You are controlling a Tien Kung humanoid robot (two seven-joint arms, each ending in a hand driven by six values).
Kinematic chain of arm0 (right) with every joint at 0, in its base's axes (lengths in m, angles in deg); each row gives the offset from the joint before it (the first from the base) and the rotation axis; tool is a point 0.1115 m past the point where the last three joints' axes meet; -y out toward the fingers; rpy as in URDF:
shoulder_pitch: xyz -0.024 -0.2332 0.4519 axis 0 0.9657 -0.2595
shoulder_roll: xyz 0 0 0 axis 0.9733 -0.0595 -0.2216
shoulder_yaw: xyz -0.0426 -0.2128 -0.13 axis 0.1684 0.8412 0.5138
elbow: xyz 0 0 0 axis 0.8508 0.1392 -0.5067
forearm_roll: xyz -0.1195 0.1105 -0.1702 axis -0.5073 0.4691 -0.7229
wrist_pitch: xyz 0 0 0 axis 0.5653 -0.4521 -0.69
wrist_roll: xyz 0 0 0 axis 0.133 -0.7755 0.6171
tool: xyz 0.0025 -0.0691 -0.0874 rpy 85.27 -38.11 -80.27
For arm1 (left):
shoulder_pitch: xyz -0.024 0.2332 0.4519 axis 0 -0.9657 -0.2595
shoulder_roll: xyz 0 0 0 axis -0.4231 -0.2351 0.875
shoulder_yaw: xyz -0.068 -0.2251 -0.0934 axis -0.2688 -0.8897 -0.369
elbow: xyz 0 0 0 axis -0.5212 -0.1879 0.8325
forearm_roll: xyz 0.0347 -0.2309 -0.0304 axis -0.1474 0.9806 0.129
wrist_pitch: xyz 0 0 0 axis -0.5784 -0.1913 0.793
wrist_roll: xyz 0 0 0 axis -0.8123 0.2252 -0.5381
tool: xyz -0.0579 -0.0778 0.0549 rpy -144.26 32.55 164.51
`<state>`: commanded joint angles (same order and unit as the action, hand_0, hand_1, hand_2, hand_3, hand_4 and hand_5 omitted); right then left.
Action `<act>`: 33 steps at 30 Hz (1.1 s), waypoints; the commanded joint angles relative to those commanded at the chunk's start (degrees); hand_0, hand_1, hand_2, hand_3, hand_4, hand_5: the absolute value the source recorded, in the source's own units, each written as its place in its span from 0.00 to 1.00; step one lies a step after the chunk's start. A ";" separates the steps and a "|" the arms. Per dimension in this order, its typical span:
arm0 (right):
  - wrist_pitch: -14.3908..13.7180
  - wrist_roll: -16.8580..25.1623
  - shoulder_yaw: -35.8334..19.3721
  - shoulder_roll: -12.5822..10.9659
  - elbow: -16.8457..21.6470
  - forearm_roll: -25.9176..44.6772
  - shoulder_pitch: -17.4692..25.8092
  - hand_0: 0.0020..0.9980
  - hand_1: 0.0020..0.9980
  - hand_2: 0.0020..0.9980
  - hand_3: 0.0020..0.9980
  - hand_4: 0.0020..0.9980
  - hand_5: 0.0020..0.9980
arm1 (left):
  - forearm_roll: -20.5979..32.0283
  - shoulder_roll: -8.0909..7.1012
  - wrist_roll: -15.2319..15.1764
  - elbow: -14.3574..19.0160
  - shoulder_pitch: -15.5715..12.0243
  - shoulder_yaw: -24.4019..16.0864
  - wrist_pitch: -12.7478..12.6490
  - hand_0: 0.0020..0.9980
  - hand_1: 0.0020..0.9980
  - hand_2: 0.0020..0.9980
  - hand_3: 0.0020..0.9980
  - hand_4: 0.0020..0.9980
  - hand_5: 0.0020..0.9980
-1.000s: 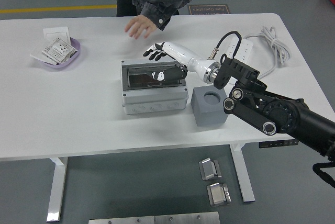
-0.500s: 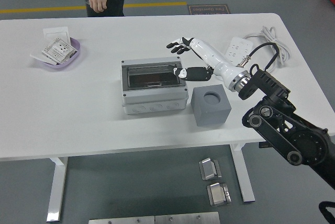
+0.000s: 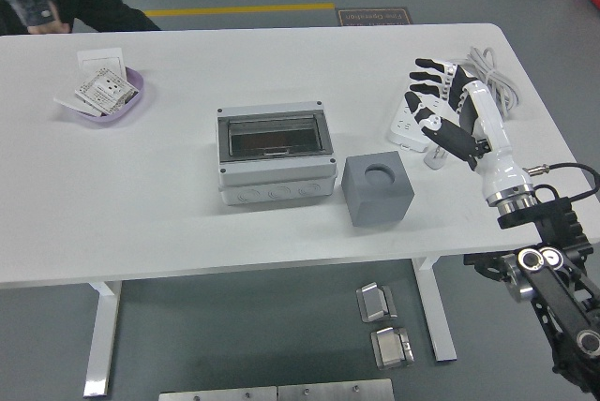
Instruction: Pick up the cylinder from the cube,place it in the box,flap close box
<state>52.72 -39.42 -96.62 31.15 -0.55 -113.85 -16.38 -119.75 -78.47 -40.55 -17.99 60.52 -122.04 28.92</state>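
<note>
The white-and-black right hand [image 3: 448, 106] hovers with its fingers [image 3: 427, 73] fanned wide, holding nothing, over the white power strip [image 3: 405, 125] on the white bench [image 3: 169, 214]. Off to the fingers' left sits the grey foam cube [image 3: 378, 190], its round socket bare. Further left, beside the cube, the grey plastic box [image 3: 276, 154] lies with its dark clear flap down. I can't make out the cylinder. Far left, a lilac bowl [image 3: 106, 94] of packets.

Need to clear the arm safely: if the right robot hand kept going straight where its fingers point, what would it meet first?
The right robot hand, fingers spread and empty, points up-left. The white power strip lies right under it, though the hand's height is unclear; beyond is bare table.
</note>
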 joint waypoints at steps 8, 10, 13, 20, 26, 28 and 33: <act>2.73 -2.91 0.16 0.11 1.15 4.62 0.86 0.70 0.62 0.67 0.63 0.75 0.33 | -0.54 -0.11 -0.15 0.00 -0.21 -0.61 -0.09 0.73 0.76 0.73 0.84 0.88 0.52; 3.27 -3.96 0.05 0.08 1.70 3.11 0.60 0.70 0.62 0.67 0.63 0.75 0.33 | -0.20 -0.07 -0.19 0.00 -0.27 -0.42 -0.15 0.73 0.76 0.73 0.84 0.88 0.52; 3.98 -5.02 -0.10 0.09 2.10 1.44 0.58 0.74 0.67 0.70 0.77 0.93 0.48 | 0.63 0.14 -0.22 0.00 -0.34 0.10 -0.29 0.73 0.76 0.73 0.84 0.88 0.52; 4.55 -5.58 -0.86 1.00 1.50 1.30 1.50 0.70 0.63 0.65 0.79 0.98 0.52 | 2.54 0.70 0.08 0.00 -0.55 1.76 -0.72 0.73 0.76 0.73 0.84 0.88 0.52; 4.72 -5.78 -1.33 1.16 1.38 1.45 1.60 0.70 0.62 0.65 0.79 1.00 0.54 | 3.67 0.77 0.23 0.00 -0.33 2.79 -1.25 0.73 0.76 0.73 0.84 0.88 0.53; 4.66 -5.85 -1.72 1.10 1.34 1.51 1.80 0.70 0.62 0.65 0.79 1.00 0.54 | 4.23 0.73 0.22 0.00 -0.11 3.26 -1.39 0.73 0.76 0.73 0.84 0.88 0.53; 4.80 -6.10 -2.87 0.84 1.31 1.37 2.14 0.71 0.62 0.66 0.78 1.00 0.54 | 5.15 0.51 0.17 0.00 0.32 3.84 -1.58 0.73 0.76 0.73 0.84 0.87 0.52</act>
<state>57.52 -45.51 -99.48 31.98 0.75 -112.49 -14.24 -114.60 -77.96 -40.39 -17.99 60.84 -118.20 27.34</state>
